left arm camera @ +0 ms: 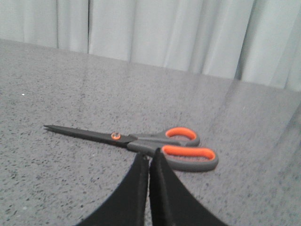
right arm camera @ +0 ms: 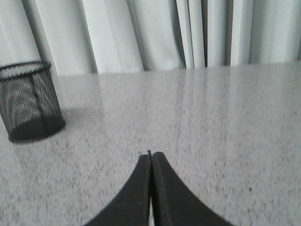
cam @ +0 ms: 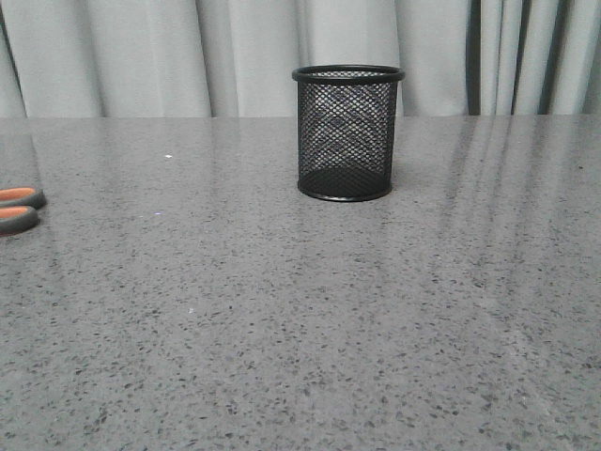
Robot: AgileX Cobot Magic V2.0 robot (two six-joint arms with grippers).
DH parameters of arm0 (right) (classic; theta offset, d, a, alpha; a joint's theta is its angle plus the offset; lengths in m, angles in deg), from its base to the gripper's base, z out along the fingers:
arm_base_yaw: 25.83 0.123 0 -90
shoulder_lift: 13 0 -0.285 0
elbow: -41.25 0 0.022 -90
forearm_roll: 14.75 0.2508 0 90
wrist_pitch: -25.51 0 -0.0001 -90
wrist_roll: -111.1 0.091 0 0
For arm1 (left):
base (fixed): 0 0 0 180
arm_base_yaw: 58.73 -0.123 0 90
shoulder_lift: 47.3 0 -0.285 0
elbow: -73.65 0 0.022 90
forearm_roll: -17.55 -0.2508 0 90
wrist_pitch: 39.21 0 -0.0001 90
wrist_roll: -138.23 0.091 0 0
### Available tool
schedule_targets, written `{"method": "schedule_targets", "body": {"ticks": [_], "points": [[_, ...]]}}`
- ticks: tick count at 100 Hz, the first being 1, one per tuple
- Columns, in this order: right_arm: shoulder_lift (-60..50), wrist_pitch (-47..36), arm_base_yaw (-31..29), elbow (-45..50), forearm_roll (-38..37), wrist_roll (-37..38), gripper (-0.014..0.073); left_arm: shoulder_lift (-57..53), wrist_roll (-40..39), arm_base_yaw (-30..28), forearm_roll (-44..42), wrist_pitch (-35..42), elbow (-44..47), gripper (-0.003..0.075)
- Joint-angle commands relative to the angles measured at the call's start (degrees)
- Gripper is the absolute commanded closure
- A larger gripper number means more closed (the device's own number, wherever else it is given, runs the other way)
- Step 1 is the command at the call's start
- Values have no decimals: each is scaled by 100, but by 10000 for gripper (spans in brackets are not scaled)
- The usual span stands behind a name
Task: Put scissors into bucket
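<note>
The scissors (left arm camera: 155, 143) lie flat on the grey speckled table, closed, with dark blades and grey handle loops lined in orange. In the front view only their handles (cam: 17, 209) show at the far left edge. The bucket (cam: 347, 132), a black wire-mesh cup, stands upright at the back middle of the table and is empty; it also shows in the right wrist view (right arm camera: 30, 101). My left gripper (left arm camera: 149, 156) is shut and empty, just short of the scissors' handles. My right gripper (right arm camera: 151, 154) is shut and empty above bare table, well away from the bucket.
The grey speckled table (cam: 310, 319) runs back to pale curtains (cam: 141, 56). Neither arm shows in the front view.
</note>
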Motion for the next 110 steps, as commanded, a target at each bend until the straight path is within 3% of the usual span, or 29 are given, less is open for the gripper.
{"method": "schedule_targets", "body": {"ticks": [1,20,58,86,110], "points": [[-147,-831,-49,98,20,-24,652,-136,-56,-23,374,566,159,741],[-147,-1027,-49,98,197,-24,652,-136,-56,-23,868,664,159,741],[-147,-1001,-49,52,2945,-24,652,-136,-56,-23,2945,773,74,741],[1,74,-49,-816,2996,-24,637,-62,25,-23,2641,-12,-698,741],[1427,670,-49,-1870,2427,-24,637,716,557,-23,2310,-883,-1948,741]]}}
